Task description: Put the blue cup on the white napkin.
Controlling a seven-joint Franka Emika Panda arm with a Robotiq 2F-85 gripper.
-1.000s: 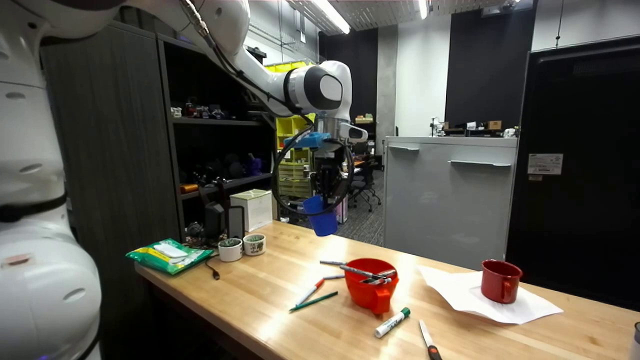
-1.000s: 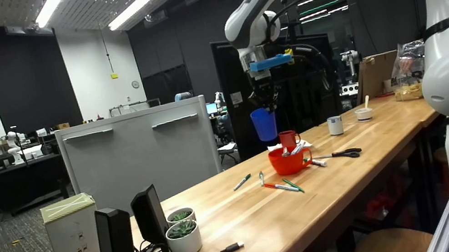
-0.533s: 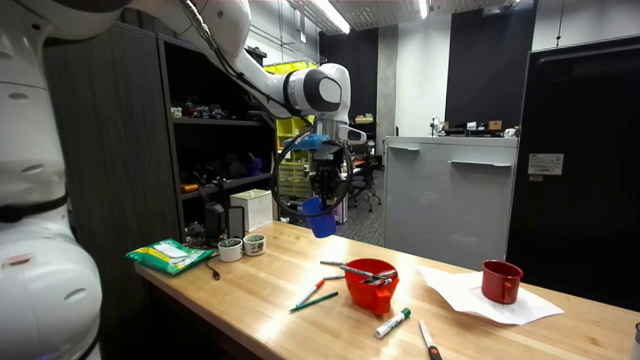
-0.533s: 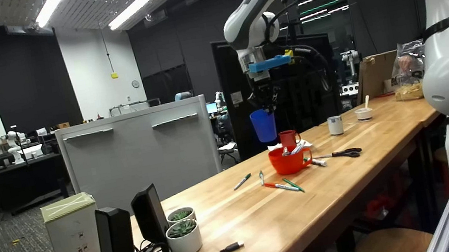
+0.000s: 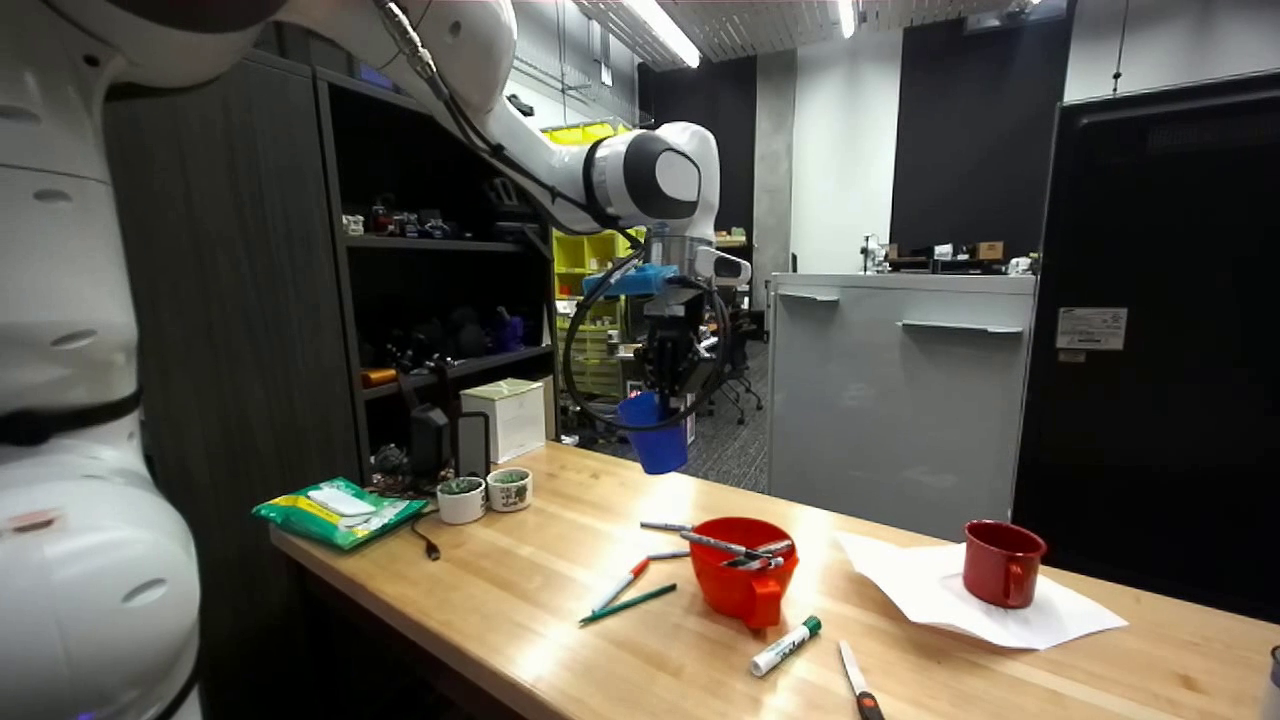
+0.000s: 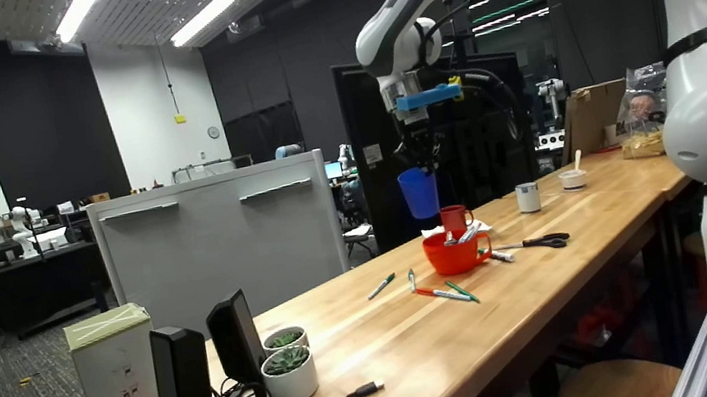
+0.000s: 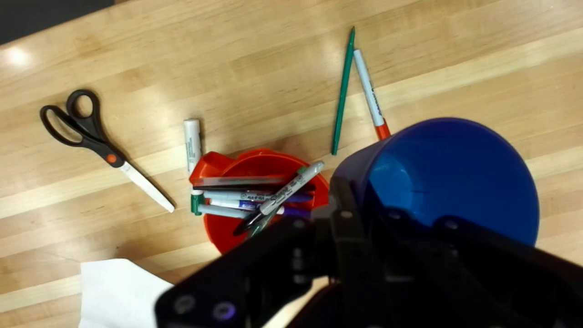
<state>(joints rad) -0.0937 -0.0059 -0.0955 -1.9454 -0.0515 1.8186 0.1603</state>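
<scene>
The gripper (image 7: 360, 193) partly hides the blue cup (image 7: 460, 177) it holds.

On the wooden table (image 5: 500, 580) I see a red handled bowl (image 5: 720, 590) crowded with pens and markers (image 7: 290, 189). Near it lie a green pen (image 7: 344, 91) and, just beside that, a red-ended marker (image 7: 370, 91); a white marker with a green cap (image 5: 785, 647) rests just beside the bowl, and near that are black-handled scissors (image 7: 108, 152). A dark red mug (image 5: 998, 568) stands upright. In both exterior views I find two potted succulents (image 6: 286, 362) side by side, two black speakers (image 6: 178, 382), a green packet (image 5: 345, 525) and a white box (image 6: 120, 381). In an exterior view I also make out a white cup (image 6: 528, 198) with blue markings, a small white bowl (image 6: 573, 184) holding a utensil (image 6: 577, 159), and a clear plastic bag (image 6: 645, 118).
</scene>
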